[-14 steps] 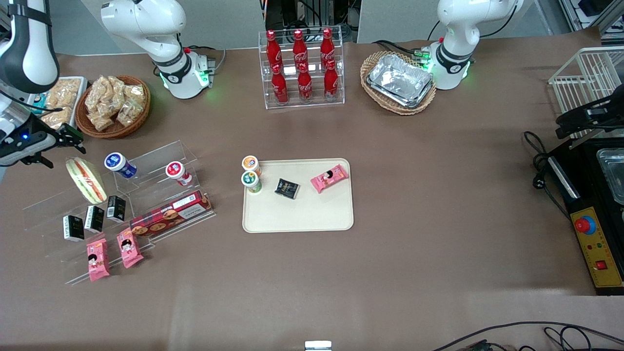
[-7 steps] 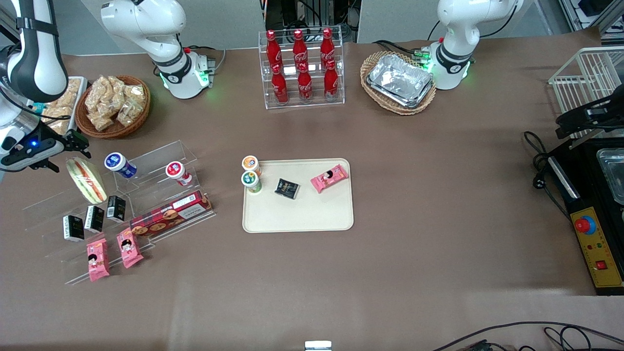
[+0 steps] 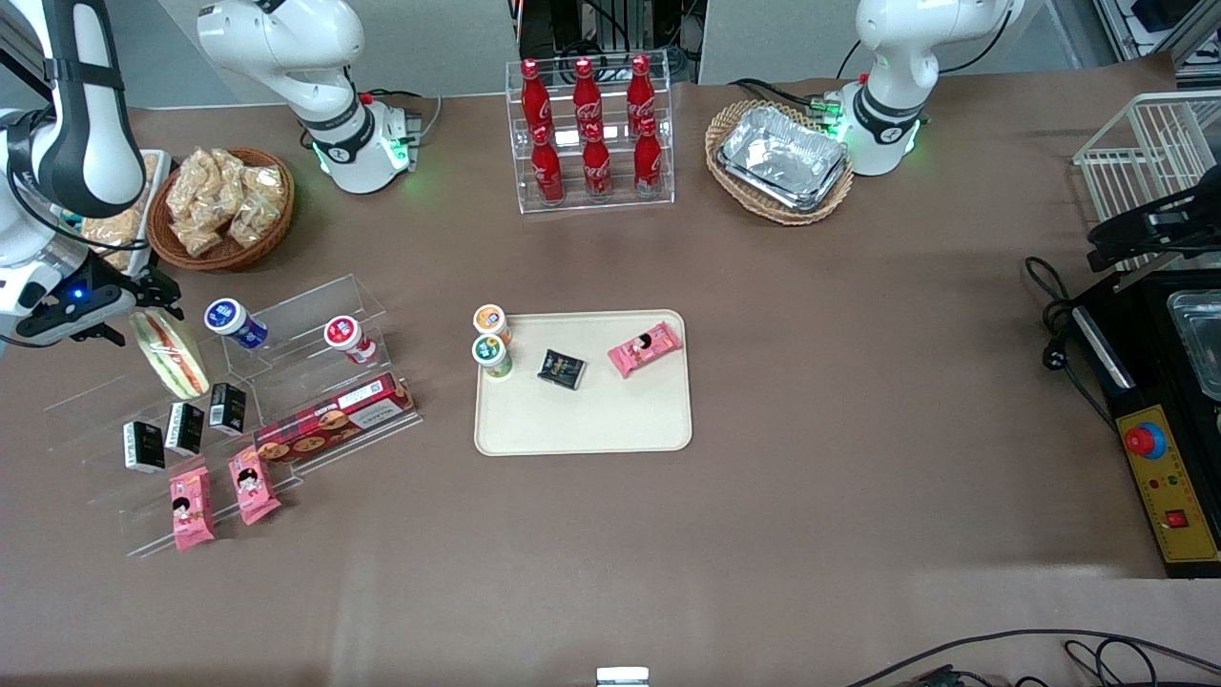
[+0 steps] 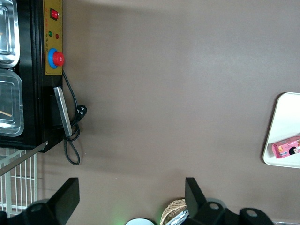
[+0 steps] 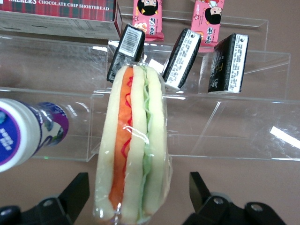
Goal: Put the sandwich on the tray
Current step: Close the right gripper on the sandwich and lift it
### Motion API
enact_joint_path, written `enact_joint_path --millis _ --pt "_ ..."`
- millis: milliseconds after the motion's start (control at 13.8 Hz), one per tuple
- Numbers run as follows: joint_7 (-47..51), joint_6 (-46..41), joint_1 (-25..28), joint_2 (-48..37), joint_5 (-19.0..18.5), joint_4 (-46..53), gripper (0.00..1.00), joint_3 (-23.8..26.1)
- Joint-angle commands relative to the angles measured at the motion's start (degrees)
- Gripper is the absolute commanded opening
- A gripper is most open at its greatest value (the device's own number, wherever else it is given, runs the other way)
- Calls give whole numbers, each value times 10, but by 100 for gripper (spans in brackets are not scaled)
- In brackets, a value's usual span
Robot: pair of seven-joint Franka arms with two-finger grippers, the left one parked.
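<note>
Sandwich (image 5: 132, 145) lies on the clear acrylic stand (image 3: 238, 382), well apart from the tray (image 3: 582, 420). Our gripper (image 5: 140, 199) hangs over its near end, fingers spread wide. We judge it light, soft and slippery-wrapped; we'd pinch gently across the bread faces.

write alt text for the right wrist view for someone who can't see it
A clear-wrapped sandwich of white bread with orange and green filling rests on a clear acrylic display stand, with the open gripper straddling its near end, not yet closed on it. Around it are three small black packets, a blue-and-white cup lying on its side, two pink snack packets and a cookie box.
</note>
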Motion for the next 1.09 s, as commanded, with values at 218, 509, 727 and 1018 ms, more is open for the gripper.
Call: enact_joint_path --millis 218,509,727,1018 --pt "11 16 8 13 -6 2 10 0" --pt "52 -4 2 4 8 33 0 -4" --pt "65 -236 7 44 8 210 0 -4" --pt "198 -396 11 76 9 374 0 8"
